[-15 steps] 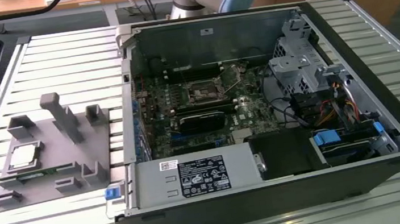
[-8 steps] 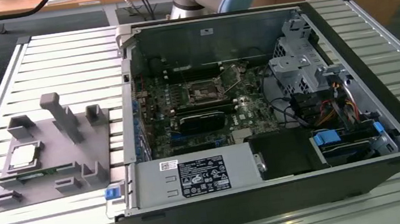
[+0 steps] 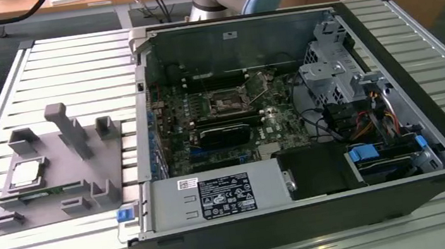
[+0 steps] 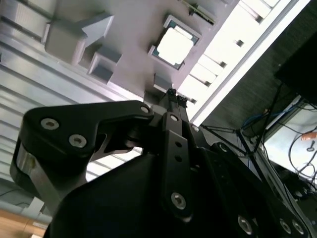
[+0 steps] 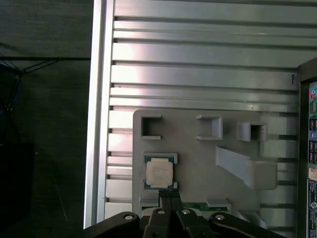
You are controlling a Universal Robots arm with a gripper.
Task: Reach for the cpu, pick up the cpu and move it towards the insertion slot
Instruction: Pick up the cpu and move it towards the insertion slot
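Note:
The cpu [image 3: 27, 174] is a small silvery square chip lying flat in a pocket of the grey fixture plate [image 3: 104, 161], at the exterior view's left. Both wrist views look down on the cpu [image 5: 159, 172] [image 4: 173, 45] from some height. My gripper [image 5: 171, 194] [image 4: 172, 93] hangs above the fixture beside the chip, apart from it. Its black fingertips are pressed together and hold nothing. The insertion slot [image 3: 224, 104] is a square metal-framed socket on the motherboard inside the open computer case.
The open case [image 3: 428, 137] sits on a slatted aluminium table [image 3: 70, 60]. Grey posts [image 3: 70, 127] rise from the fixture. A green memory strip [image 3: 40, 196] lies near the cpu. A black card [image 3: 224, 134] and drive cages crowd the slot.

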